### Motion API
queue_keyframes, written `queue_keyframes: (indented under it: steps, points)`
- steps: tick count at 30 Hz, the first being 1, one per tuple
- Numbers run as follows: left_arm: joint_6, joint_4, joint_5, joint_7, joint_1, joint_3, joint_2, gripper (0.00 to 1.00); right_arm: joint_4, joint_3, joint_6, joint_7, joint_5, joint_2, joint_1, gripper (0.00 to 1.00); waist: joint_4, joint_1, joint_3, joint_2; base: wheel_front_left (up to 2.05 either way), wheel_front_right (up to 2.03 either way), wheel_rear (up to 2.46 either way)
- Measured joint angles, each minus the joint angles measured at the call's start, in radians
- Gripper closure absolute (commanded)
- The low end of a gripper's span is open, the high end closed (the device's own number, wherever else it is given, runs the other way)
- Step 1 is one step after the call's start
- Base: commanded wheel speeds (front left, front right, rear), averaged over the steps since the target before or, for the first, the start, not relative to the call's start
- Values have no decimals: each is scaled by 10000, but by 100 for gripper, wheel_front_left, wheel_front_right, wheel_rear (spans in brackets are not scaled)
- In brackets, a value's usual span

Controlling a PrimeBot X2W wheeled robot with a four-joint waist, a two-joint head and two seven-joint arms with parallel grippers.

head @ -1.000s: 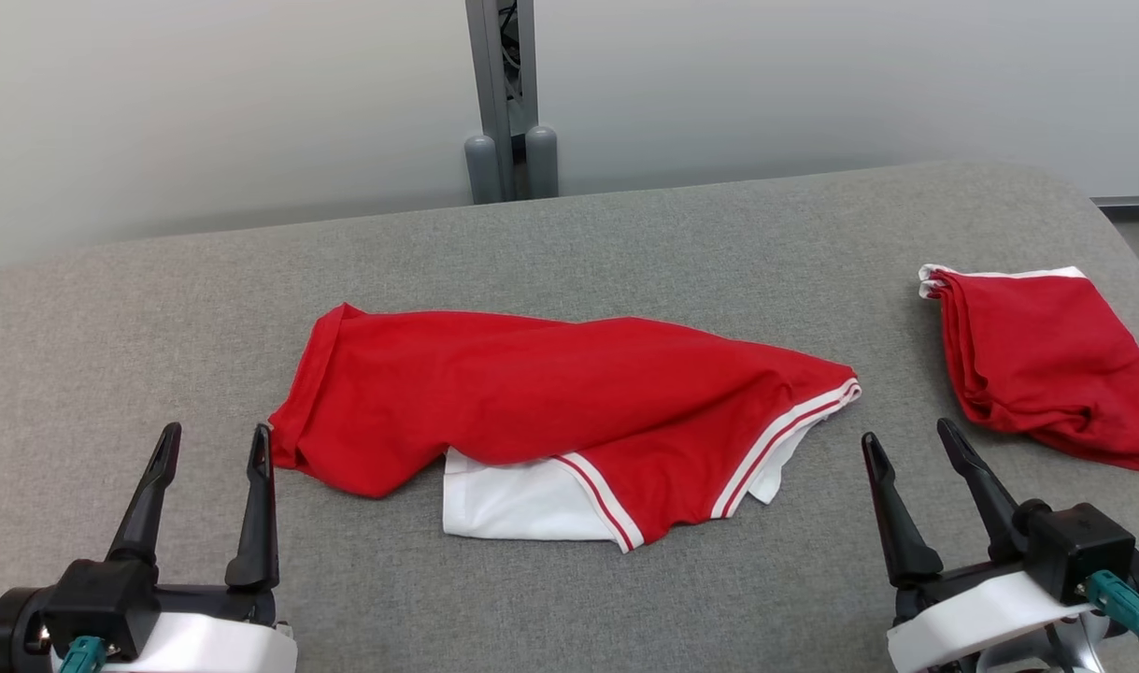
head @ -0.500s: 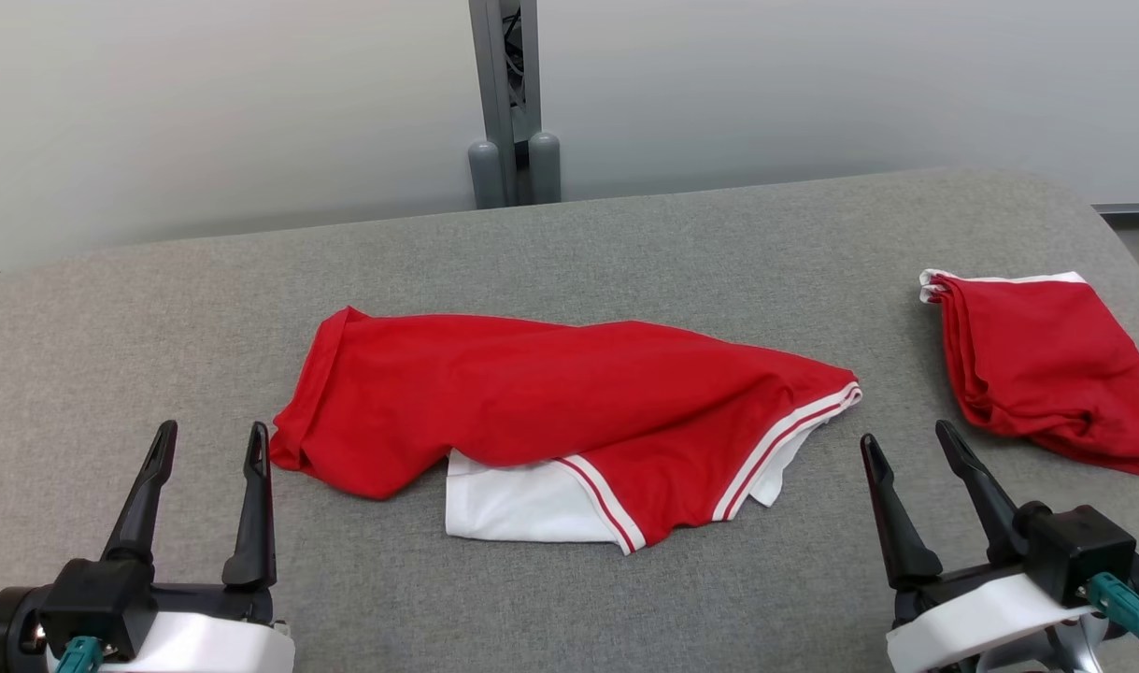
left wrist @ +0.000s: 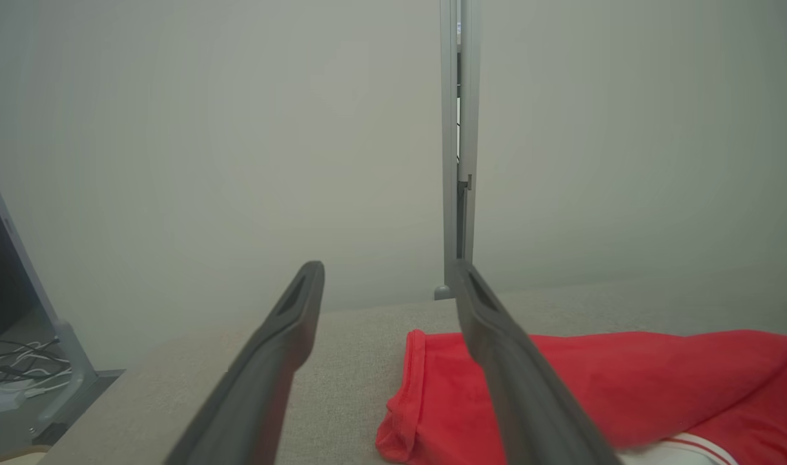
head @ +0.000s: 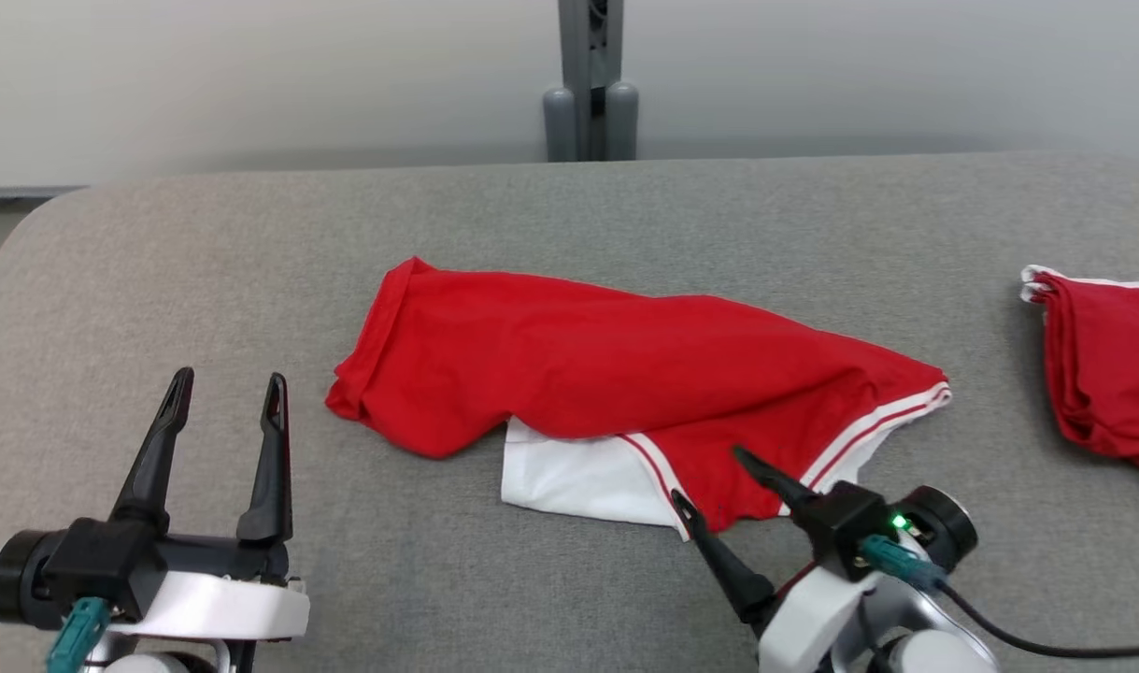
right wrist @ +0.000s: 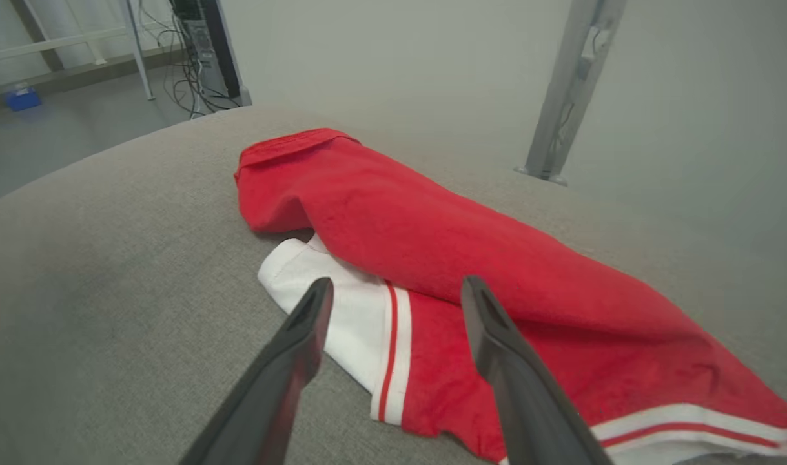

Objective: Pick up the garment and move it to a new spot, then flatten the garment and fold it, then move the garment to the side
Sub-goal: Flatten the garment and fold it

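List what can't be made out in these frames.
- Folded red cloth: head view, cut by right edge.
- White panel of garment: head view, mostly under red layer.
- Right gripper: head view, fingertip contact with garment unclear.
- Garment's right end: left wrist view, cut by edge.

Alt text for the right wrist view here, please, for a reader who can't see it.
The right gripper, jaws open, points at the near striped edge of a crumpled red garment with a white panel, lying on a grey padded table. A grey post stands against the pale wall behind.
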State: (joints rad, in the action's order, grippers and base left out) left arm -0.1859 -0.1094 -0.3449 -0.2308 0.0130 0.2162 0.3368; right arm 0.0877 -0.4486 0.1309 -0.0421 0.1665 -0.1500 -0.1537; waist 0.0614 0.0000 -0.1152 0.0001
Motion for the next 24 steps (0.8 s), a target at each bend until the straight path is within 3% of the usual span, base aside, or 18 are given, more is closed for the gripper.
queue_keyframes:
  steps: [10,15,16,17,18,24]
  points:
    - [408,407,-88,-263,993,-54,-408,0,2364,-2412,0,-324,391,-614,-2195,0,1262,0,-791,0,0,0,0]
    - [623,608,105,-284,1343,-159,-721,0,4178,-3356,0,-173,711,-495,-3323,0,1890,0,-1333,0,0,0,0]
    - [644,604,125,-286,1396,-213,-756,0,4401,-3425,0,-104,775,-433,-3494,40,1947,0,-1407,0,0,0,0]
    - [696,606,182,-291,1405,-270,-805,0,4556,-3482,0,-27,857,-387,-3642,64,1987,0,-1469,0,0,0,0]
    - [698,608,267,-291,1401,-293,-897,0,4744,-3536,0,100,894,-345,-3774,100,2011,0,-1519,0,0,0,0]
    - [838,608,539,-291,1384,-568,-1068,0,4851,-3870,-2,673,1498,-192,-4095,100,1731,0,-1567,0,0,0,0]
